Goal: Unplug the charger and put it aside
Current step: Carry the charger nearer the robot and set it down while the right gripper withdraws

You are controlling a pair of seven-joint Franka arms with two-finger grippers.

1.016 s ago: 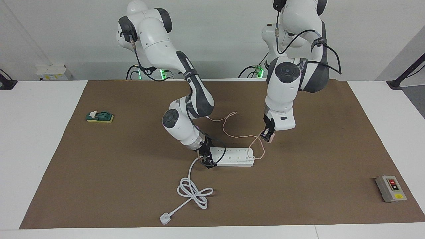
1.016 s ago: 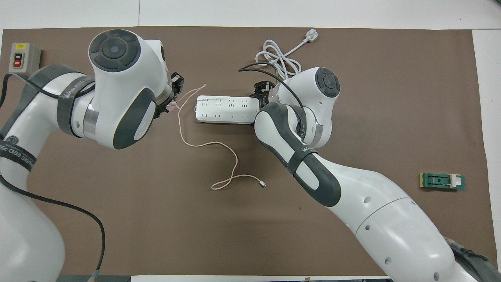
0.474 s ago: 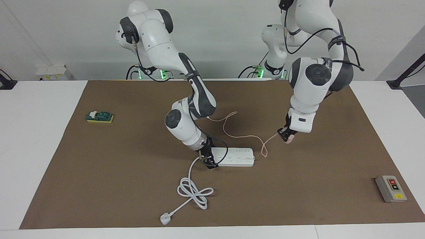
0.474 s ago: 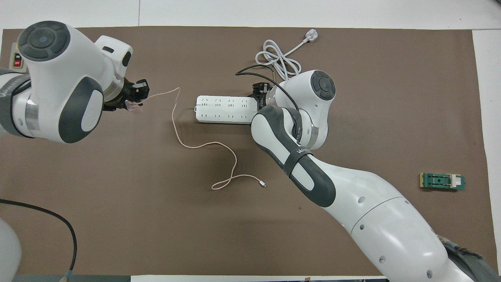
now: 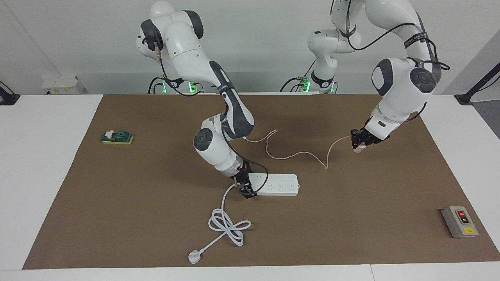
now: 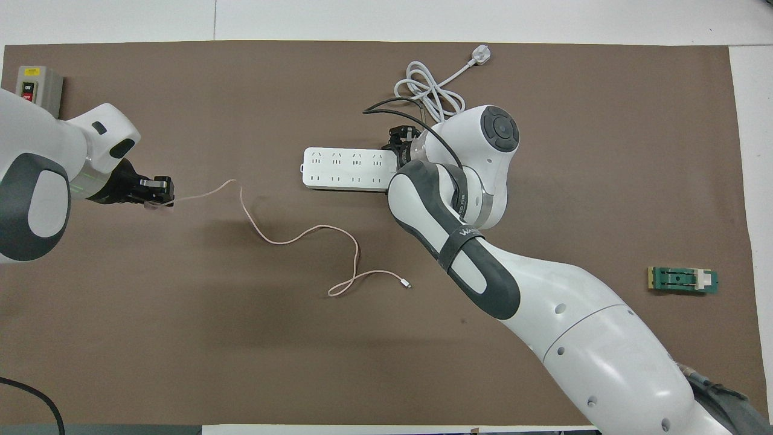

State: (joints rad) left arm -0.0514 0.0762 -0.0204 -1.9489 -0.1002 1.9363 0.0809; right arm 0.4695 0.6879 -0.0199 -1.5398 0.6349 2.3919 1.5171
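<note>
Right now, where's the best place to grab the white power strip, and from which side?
Take the power strip across its narrow width at the free end, coming straight down: it lies flat and long, and the right tool sits at its cord end.

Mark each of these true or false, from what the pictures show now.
1. The left gripper holds the charger above the mat. True.
2. The charger is plugged into the power strip. False: it is out, clear of the strip.
3. The right gripper is at the power strip's cord end. True.
4. The grey switch box sits on the power strip. False: it lies apart, at the left arm's end.
</note>
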